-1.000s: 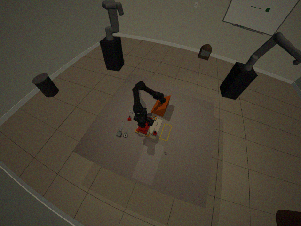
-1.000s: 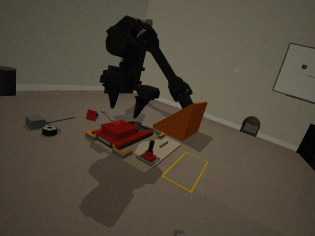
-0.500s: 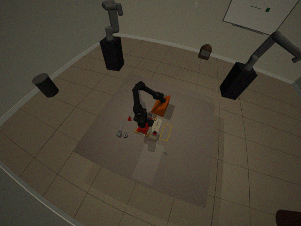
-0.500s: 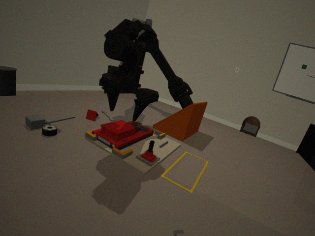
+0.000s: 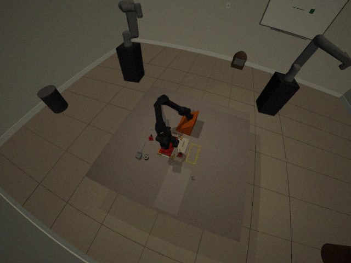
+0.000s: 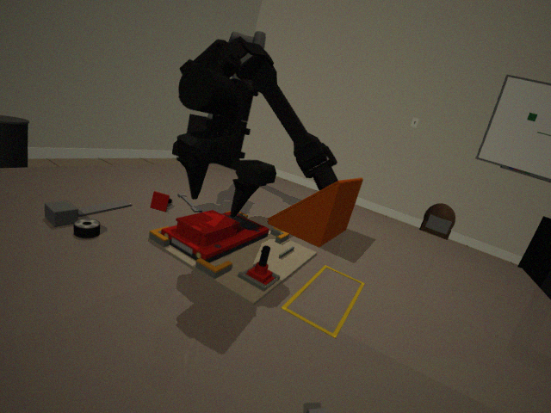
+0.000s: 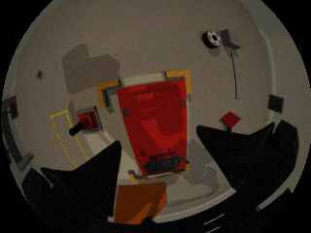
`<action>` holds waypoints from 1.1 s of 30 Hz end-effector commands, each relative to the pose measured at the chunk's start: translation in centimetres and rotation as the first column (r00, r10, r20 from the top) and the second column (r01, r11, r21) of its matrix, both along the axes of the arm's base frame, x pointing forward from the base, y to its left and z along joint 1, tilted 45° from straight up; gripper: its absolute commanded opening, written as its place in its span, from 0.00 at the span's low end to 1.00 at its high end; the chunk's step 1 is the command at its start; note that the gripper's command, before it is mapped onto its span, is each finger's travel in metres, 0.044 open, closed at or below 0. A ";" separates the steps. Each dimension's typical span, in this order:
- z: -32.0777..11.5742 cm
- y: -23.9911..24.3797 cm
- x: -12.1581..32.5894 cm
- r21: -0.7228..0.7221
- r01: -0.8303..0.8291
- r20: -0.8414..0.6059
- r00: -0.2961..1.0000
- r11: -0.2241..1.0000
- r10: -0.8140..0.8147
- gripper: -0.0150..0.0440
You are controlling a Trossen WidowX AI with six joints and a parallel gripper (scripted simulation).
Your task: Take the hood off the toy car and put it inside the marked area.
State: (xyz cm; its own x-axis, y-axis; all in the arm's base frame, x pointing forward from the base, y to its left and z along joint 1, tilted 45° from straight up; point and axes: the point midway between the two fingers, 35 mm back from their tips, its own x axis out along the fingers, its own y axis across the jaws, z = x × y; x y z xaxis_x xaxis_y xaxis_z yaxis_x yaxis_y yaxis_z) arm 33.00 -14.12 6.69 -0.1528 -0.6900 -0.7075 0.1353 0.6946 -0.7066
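The red toy car sits on a beige plate held by orange corner stops. It also shows in the top view and in the wrist view. Its hood is on the car, a red panel that I cannot tell apart from the rest of the body. My gripper is open and empty, fingers pointing down, just above the car's far end; its right fingertip is close to the car's dark end strip. The fingers frame the car in the wrist view. The marked area is a yellow rectangle to the right of the plate, with nothing in it.
An orange wedge stands behind the plate at the arm's base. A red lever clamp sits on the plate near the yellow rectangle. A grey block, a black ring and a small red cube lie to the left.
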 end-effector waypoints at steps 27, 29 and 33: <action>-1.2 -1.5 -0.4 -0.004 -0.001 -0.006 1.000 1.000 0.001 1.00; -1.3 -1.6 -0.5 -0.004 -0.001 -0.006 1.000 1.000 0.001 1.00; -1.4 -1.8 -0.5 -0.004 -0.001 -0.007 1.000 1.000 0.001 1.00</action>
State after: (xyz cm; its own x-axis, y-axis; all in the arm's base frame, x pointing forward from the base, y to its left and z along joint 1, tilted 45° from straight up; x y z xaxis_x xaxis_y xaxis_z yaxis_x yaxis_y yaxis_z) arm 32.64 -15.64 5.44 -0.1530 -0.6915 -0.7060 0.1351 0.6931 -0.7081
